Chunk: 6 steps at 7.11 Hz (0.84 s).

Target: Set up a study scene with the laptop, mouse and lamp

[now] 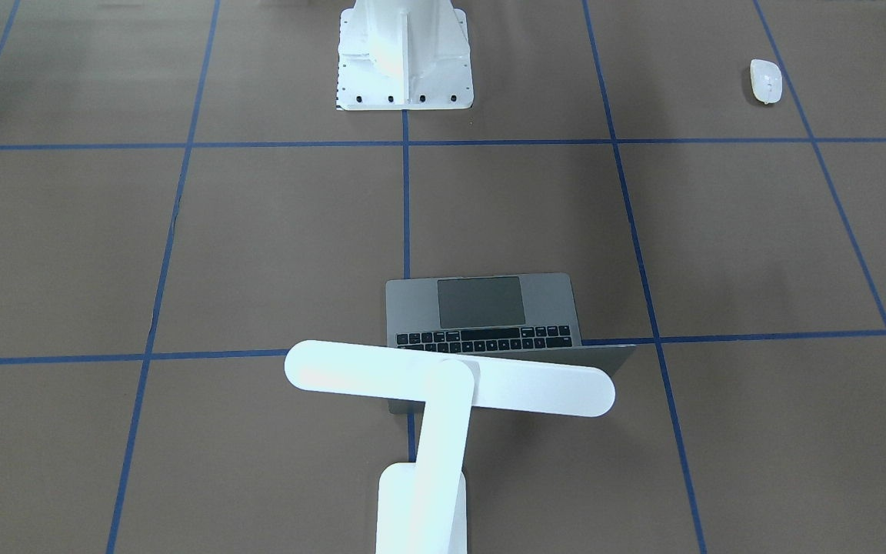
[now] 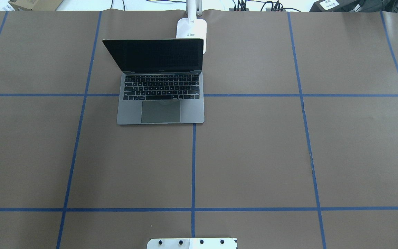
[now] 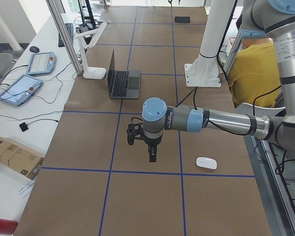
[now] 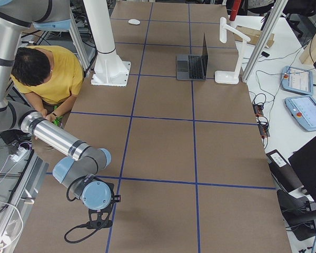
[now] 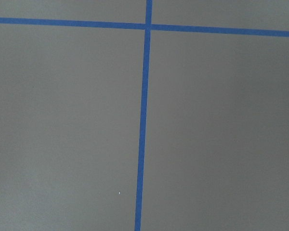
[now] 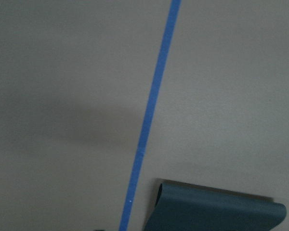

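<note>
left hand above table near mouse; right hand above table; spread: cannot tell.

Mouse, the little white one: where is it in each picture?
Front-facing: mouse top right, beside a blue line.
Overhead: not in it.
Exterior left: mouse low, right of middle.
Exterior right: mouse near the top edge, left of middle.
Left wrist: not in it.
Right wrist: not in it.
Landmark: the open laptop, in all four exterior views.
</note>
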Each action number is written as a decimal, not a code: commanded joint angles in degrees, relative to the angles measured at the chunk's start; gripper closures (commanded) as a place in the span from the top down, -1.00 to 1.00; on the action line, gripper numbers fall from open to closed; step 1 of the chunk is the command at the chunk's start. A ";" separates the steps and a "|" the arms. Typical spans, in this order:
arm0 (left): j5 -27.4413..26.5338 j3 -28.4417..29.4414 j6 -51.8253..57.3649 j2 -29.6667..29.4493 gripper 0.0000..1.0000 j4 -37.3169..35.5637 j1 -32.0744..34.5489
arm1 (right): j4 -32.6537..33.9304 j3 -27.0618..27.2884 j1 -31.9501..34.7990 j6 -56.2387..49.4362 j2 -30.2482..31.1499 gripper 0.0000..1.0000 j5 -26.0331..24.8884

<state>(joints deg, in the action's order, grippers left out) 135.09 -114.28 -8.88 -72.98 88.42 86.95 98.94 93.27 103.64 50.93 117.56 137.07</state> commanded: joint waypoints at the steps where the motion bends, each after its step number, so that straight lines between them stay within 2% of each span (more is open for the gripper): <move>1: 1.39 -0.07 -0.09 0.03 1.00 0.00 0.06 | 0.29 -2.19 -0.20 0.57 1.18 0.32 0.21; 3: 1.49 0.02 0.00 0.03 1.00 0.00 0.06 | 0.29 -2.83 -0.81 0.74 0.66 0.20 3.80; 4: 1.49 0.11 -0.09 0.03 1.00 0.00 0.06 | 0.38 -2.83 -1.25 1.53 -2.04 0.19 6.08; 5: 1.49 0.19 0.00 0.03 1.00 0.00 0.06 | 0.12 -2.83 -6.65 7.11 -5.38 0.19 6.36; 6: 1.49 0.20 0.00 0.03 1.00 0.00 0.06 | -0.24 -2.74 -9.40 7.60 -7.15 0.92 6.28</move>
<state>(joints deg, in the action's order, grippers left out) 136.58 -114.13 -8.90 -72.95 88.42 87.01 99.04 90.49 98.07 56.31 113.11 142.98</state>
